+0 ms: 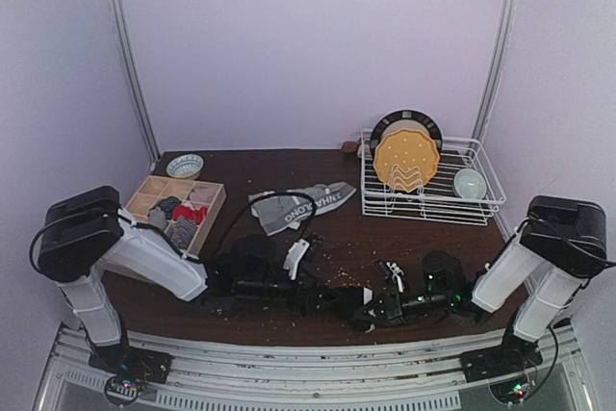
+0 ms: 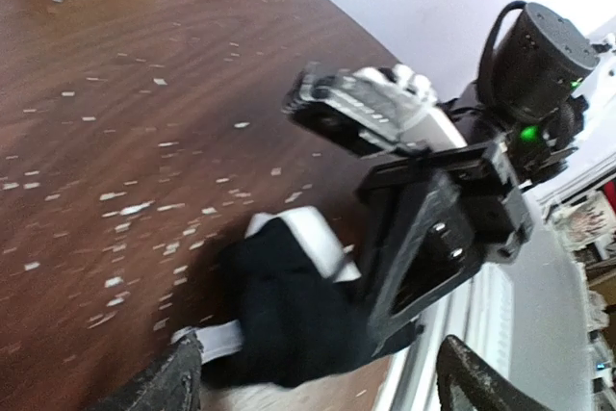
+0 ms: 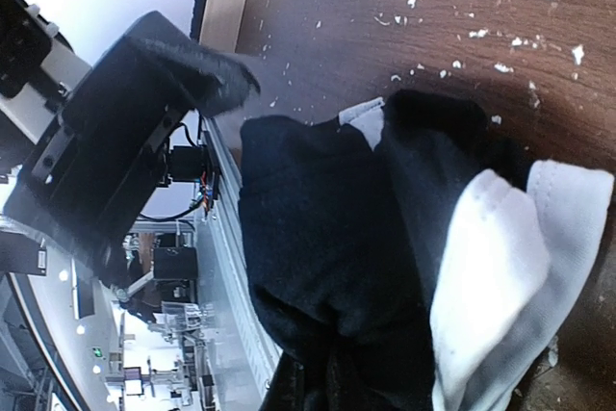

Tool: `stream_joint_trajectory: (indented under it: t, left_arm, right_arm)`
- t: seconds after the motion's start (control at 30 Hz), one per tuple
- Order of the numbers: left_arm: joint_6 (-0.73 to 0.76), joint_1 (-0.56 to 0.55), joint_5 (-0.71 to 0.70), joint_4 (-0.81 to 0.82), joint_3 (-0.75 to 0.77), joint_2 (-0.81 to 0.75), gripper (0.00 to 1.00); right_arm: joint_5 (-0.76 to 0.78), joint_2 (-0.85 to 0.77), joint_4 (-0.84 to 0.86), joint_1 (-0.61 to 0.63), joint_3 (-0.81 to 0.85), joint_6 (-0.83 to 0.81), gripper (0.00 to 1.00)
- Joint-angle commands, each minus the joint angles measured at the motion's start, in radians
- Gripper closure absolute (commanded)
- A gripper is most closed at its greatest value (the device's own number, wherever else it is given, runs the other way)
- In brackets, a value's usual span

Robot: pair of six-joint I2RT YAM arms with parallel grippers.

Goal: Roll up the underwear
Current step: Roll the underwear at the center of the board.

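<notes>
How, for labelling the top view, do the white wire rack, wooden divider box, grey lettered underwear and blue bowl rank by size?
Largest: white wire rack.
Then wooden divider box and grey lettered underwear, too alike to rank.
Smallest: blue bowl.

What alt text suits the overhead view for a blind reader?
Two robot arms meet at the near edge of a dark table, the right gripper pinching black underwear, the left gripper close beside it. Behind lie grey underwear, a compartment box, and a dish rack holding a yellow plate.
</notes>
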Motion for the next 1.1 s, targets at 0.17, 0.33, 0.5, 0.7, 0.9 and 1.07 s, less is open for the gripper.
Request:
stream_joint_trajectory:
  t: [0.17, 0.33, 0.5, 0.7, 0.9, 1.07]
  left_arm:
    - [-0.218, -0.028, 0.135, -0.052, 0.157, 0.158, 0.24]
    - [-0.254, -0.029, 0.125, -0.059, 0.128, 0.134, 0.25]
    - [-0.137, -0.028, 0.016, -0.214, 0.111, 0.041, 0.20]
    - [-0.048, -0.035, -0.139, -0.419, 0.072, -0.140, 0.18]
    - [-0.132, -0.094, -0.125, -0.483, 0.090, -0.142, 0.18]
    - [-0.239, -0.096, -0.007, -0.385, 0.137, -0.010, 0.22]
  right_arm:
    - [-0.006, 0.112, 0.121, -0.038, -0.051, 0.067, 1.00]
    - [-0.013, 0.156, 0.166, -0.055, -0.050, 0.076, 1.00]
    - [-0.026, 0.244, 0.287, -0.070, -0.054, 0.123, 1.00]
    - [-0.039, 0.342, 0.416, -0.089, -0.066, 0.164, 1.00]
    - [-0.032, 0.320, 0.402, -0.090, -0.068, 0.161, 1.00]
    - [-0.032, 0.329, 0.410, -0.090, -0.071, 0.161, 1.00]
